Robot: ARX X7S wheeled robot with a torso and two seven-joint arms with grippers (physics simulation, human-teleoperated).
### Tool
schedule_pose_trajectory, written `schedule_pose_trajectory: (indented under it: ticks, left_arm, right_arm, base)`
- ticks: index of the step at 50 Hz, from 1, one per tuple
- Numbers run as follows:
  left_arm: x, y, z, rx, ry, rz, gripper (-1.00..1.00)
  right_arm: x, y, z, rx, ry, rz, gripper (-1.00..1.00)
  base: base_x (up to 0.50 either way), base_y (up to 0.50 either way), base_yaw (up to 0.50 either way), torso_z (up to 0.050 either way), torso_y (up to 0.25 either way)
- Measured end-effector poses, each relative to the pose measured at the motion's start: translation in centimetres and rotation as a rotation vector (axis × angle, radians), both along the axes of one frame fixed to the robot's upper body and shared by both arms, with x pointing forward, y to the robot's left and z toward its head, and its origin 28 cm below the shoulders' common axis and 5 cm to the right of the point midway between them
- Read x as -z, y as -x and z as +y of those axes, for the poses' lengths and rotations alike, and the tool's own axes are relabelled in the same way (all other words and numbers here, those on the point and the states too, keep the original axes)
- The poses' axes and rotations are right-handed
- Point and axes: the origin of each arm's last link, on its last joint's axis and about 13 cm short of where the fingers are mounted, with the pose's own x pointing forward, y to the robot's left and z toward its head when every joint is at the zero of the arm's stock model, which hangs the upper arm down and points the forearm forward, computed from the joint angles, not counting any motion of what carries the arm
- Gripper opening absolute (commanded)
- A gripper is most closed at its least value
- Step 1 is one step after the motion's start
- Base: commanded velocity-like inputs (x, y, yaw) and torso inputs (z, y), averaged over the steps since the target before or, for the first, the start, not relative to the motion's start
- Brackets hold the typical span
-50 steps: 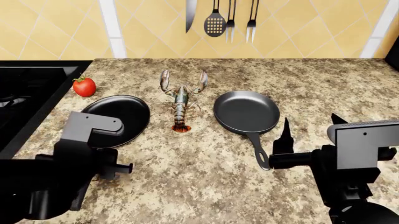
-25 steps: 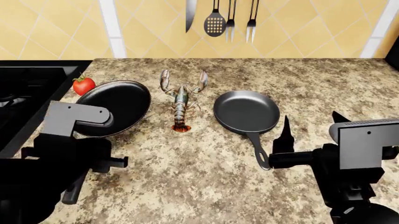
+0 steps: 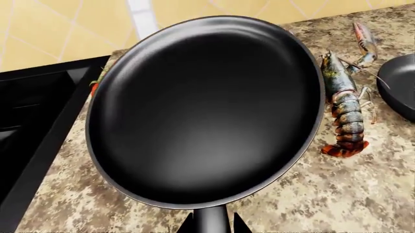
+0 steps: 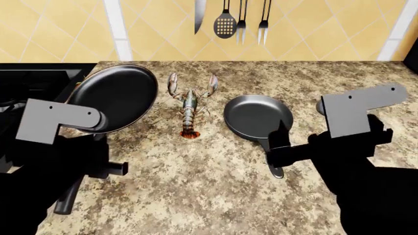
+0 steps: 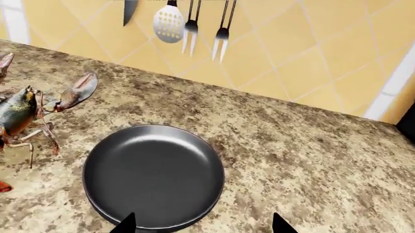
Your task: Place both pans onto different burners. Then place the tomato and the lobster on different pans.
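Observation:
My left gripper is shut on the handle of the matte black pan, which hangs tilted above the counter beside the stove. Only a sliver of the tomato shows past the pan's rim. The lobster lies on the counter between the pans. The glossier grey pan rests on the counter, handle towards me. My right gripper is open, its tips straddling the handle end of that pan without touching it. The burners are out of view.
The black stove fills the far left, its edge level with the granite counter. A knife, a slotted spatula and forks hang on the tiled wall behind. Open counter lies right of the grey pan.
My left gripper has lifted the black pan off the counter and carried it up and left, covering the tomato. My right arm has moved in over the grey pan's handle.

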Motion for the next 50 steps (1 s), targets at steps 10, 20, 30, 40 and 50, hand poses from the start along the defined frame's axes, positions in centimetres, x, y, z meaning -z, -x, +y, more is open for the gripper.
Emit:
schedule_pose_trajectory:
  ticks: [10,20,30,40,50]
  left_arm:
    - [0.1,0.3,0.2,0.000,0.002,-0.006,-1.00]
    - [0.3,0.3,0.3,0.004,0.006,-0.008,-1.00]
    - [0.4,-0.1,0.4,0.026,0.006,-0.004,-1.00]
    - [0.2,-0.3,0.5,0.043,0.011,-0.012,-1.00]
    - [0.2,-0.3,0.7,0.048,0.016,-0.013,-1.00]
  right_arm:
    - [-0.5,-1.2,0.7,-0.032,0.036,0.050,1.00]
    - [0.3,-2.7,1.2,-0.014,0.014,0.113,1.00]
    - [1.3,-3.0,1.6,0.036,-0.013,0.149,1.00]
    - [1.9,-2.5,2.4,0.045,-0.020,0.167,1.00]
    - [2.2,-2.4,2.8,0.041,-0.024,0.182,1.00]
  base:
    - [0.00,0.00,0.00,0.000,0.002]
    - [0.00,0.00,0.00,0.001,0.002]
    - [0.00,0.00,0.00,0.001,0.002]
    - [0.00,0.00,0.00,0.000,0.002]
    - [0.00,0.00,0.00,0.001,0.002]
